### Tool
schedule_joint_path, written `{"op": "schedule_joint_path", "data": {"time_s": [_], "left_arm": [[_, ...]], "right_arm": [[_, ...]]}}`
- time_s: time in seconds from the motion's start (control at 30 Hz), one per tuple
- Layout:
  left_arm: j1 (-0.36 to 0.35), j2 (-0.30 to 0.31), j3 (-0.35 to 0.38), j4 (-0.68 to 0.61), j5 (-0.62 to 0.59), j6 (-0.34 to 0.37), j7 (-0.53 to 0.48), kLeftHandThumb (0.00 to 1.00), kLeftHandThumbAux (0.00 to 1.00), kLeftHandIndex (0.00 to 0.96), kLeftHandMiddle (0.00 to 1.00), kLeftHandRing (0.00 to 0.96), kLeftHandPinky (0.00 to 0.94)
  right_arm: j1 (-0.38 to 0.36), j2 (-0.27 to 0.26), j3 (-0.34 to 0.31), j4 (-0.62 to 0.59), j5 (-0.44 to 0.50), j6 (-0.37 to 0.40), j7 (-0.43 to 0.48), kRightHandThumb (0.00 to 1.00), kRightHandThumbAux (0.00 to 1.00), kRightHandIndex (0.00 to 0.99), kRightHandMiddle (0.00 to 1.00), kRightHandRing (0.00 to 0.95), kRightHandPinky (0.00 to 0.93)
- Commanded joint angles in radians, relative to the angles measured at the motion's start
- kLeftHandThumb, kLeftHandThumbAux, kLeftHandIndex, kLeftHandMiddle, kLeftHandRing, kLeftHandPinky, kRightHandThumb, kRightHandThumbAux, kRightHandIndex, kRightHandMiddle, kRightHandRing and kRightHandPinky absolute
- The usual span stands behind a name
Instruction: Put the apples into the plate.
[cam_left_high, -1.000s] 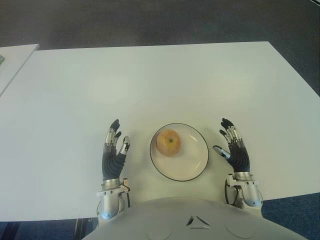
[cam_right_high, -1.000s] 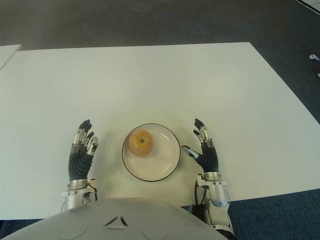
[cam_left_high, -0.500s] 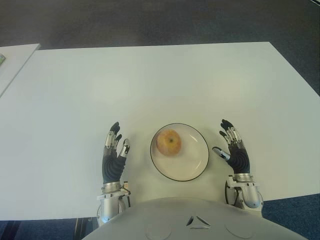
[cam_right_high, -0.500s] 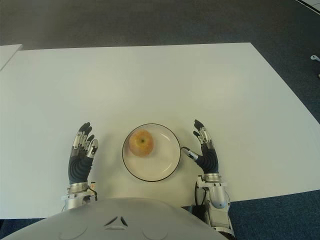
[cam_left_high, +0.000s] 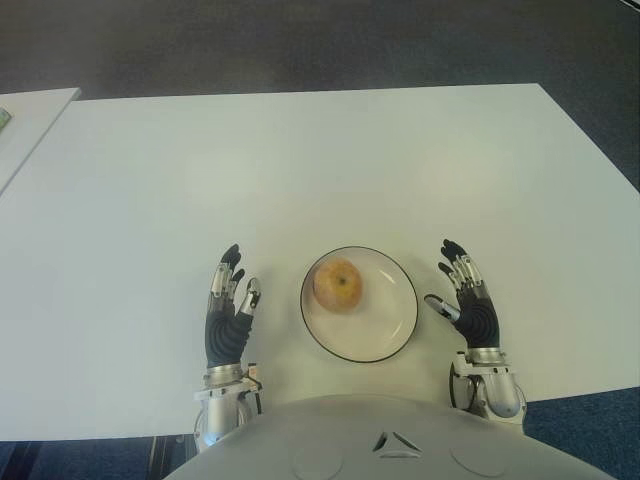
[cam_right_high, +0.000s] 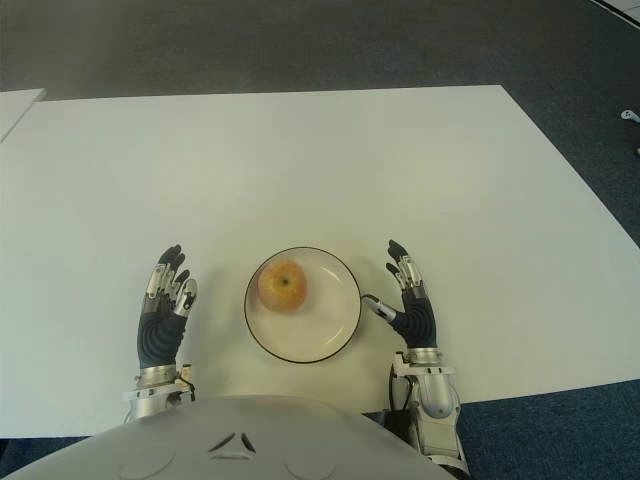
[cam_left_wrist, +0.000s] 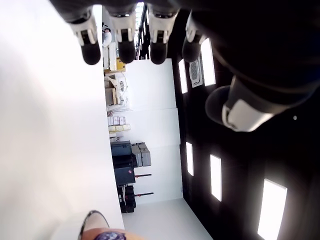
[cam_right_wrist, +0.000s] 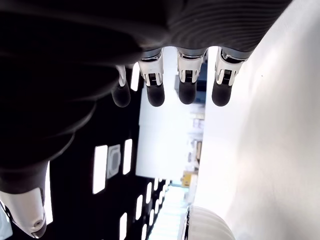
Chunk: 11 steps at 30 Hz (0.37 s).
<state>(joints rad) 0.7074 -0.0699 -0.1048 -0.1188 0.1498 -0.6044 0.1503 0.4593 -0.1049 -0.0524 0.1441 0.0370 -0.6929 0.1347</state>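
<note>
the round yellow-red apple (cam_left_high: 337, 285), likely firm, smooth and fairly light, best cupped around its widest part, sits left of centre in the white dark-rimmed plate (cam_left_high: 395, 330) on the white table (cam_left_high: 300, 160), between the empty, spread-fingered left hand (cam_left_high: 228, 310) and right hand (cam_left_high: 468, 303).

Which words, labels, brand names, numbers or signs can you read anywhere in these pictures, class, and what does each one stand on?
None can be read.
The apple, plate and white table are unmarked.
The left hand and right hand, both open beside the plate, show no lettering.
Background shelves in the left wrist view are too small to read.
</note>
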Motion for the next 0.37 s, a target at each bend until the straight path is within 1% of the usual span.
{"op": "schedule_joint_path", "data": {"time_s": [0.03, 0.2, 0.37], "left_arm": [[0.013, -0.003, -0.012, -0.006, -0.001, 0.011, -0.004, 0.073, 0.508, 0.051, 0.031, 0.008, 0.009], [0.014, 0.005, -0.014, -0.004, -0.006, 0.020, -0.013, 0.068, 0.501, 0.045, 0.022, 0.001, 0.003], [0.016, 0.022, -0.020, -0.012, -0.024, 0.050, -0.036, 0.072, 0.496, 0.033, 0.009, 0.000, 0.001]], "right_arm": [[0.021, -0.001, 0.011, -0.014, 0.006, 0.070, 0.011, 0.041, 0.624, 0.000, 0.000, 0.000, 0.000], [0.024, -0.001, 0.011, -0.027, 0.012, 0.083, 0.015, 0.044, 0.630, 0.000, 0.000, 0.000, 0.000], [0.024, 0.003, 0.015, -0.031, 0.026, 0.082, 0.026, 0.048, 0.634, 0.000, 0.000, 0.000, 0.000]]}}
